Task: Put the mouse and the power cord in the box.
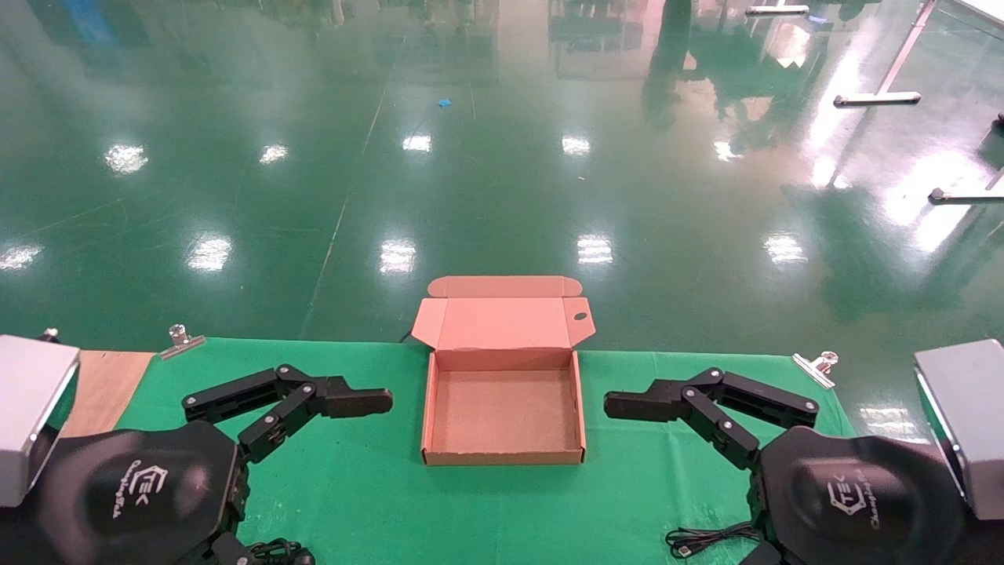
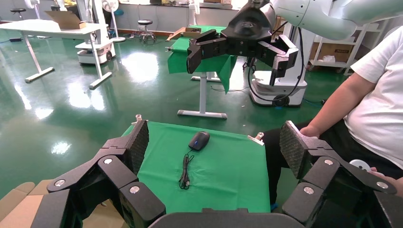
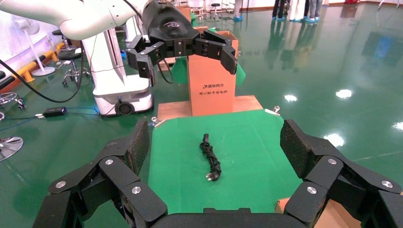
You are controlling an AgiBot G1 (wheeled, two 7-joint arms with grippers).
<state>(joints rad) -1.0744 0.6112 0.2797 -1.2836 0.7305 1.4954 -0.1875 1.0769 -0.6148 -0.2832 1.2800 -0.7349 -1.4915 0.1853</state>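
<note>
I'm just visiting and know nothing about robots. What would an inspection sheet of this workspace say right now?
Surface: table under a green cloth, held by metal clips; bare wood at its left end.
Job's things: brown box lies open and empty between the hands, lid folded back. Mouse rests on the cloth toward the right end; power cord lies bundled toward the left end. Neither is in the box yet.
Clutter: nothing seen.
Hands: left hand and right hand both open, holding nothing, pointing at the box from either side.
Cables: the mouse's thin cable lies bundled on the cloth.
Surroundings: glossy green floor; other tables, another robot base and a seated person nearby.
</note>
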